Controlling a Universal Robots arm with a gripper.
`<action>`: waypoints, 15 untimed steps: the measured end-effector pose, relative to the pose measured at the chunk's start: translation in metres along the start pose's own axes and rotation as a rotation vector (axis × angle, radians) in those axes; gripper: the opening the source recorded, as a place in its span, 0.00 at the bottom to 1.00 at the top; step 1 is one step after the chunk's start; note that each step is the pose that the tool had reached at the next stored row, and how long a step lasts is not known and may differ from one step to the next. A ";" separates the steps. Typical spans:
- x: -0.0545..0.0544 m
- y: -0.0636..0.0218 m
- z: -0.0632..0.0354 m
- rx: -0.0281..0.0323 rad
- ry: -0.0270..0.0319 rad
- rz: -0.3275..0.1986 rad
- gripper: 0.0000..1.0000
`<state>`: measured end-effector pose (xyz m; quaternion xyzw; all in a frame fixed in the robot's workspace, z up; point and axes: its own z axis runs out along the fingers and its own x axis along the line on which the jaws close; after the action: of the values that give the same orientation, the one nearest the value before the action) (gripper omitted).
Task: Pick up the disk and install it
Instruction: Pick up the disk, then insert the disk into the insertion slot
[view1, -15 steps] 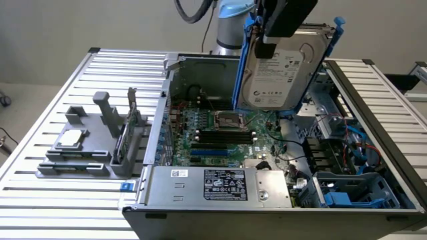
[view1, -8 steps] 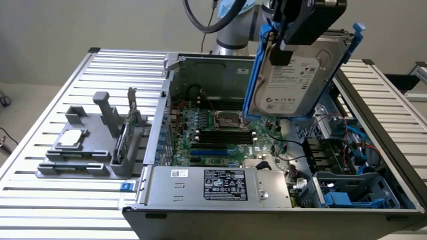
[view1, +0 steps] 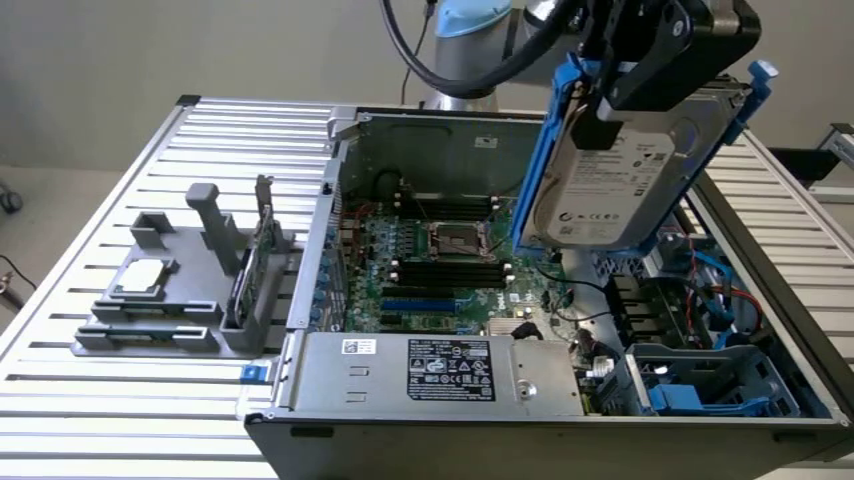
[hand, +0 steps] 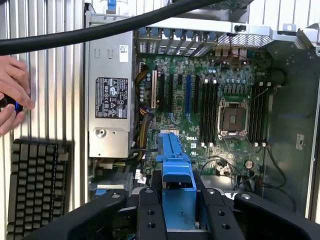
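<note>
The gripper (view1: 617, 110) is closed on the disk (view1: 614, 185) and holds it in the air above the open computer case (view1: 334, 180). The disk is tilted nearly upright, its white label facing the camera in the exterior view, with a blue rail on each long side. It hangs over the part of the case toward the exterior view's right and touches nothing in the case.

In the wrist view the black fingers (hand: 150, 215) of the gripper (hand: 177, 200) press from both sides on the disk (hand: 176, 165) – here its blue rail is what shows – and under it lies the main board (hand: 200, 100).

Inside the case, the main board (view1: 427, 250) covers the floor, the grey power supply (view1: 427, 375) sits along the near wall, and a blue drive bay (view1: 694, 385) is in the near corner on the exterior view's right.

Outside the case, on the slatted table (view1: 80, 400) at the exterior view's left, a grey holder (view1: 174, 320) carries a small silver chip (view1: 144, 278) and a thin green card (view1: 254, 260) standing on its edge.

The wrist view also shows a person's hand (hand: 12, 95) and a dark keyboard (hand: 37, 185) outside the case, on the side of the power supply (hand: 111, 100) – and a thick black cable (hand: 100, 32) crossing above the case.
</note>
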<state>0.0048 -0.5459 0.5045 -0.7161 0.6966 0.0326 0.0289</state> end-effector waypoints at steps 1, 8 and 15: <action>0.003 -0.0018 -0.0002 0.0000 -0.0005 0.000 0.33; 0.021 -0.0128 -0.0015 0.0001 -0.0048 0.000 0.33; 0.040 -0.0229 -0.0024 0.0003 -0.0112 0.000 0.33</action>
<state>0.0288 -0.5852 0.5034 -0.7159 0.6964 0.0365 0.0329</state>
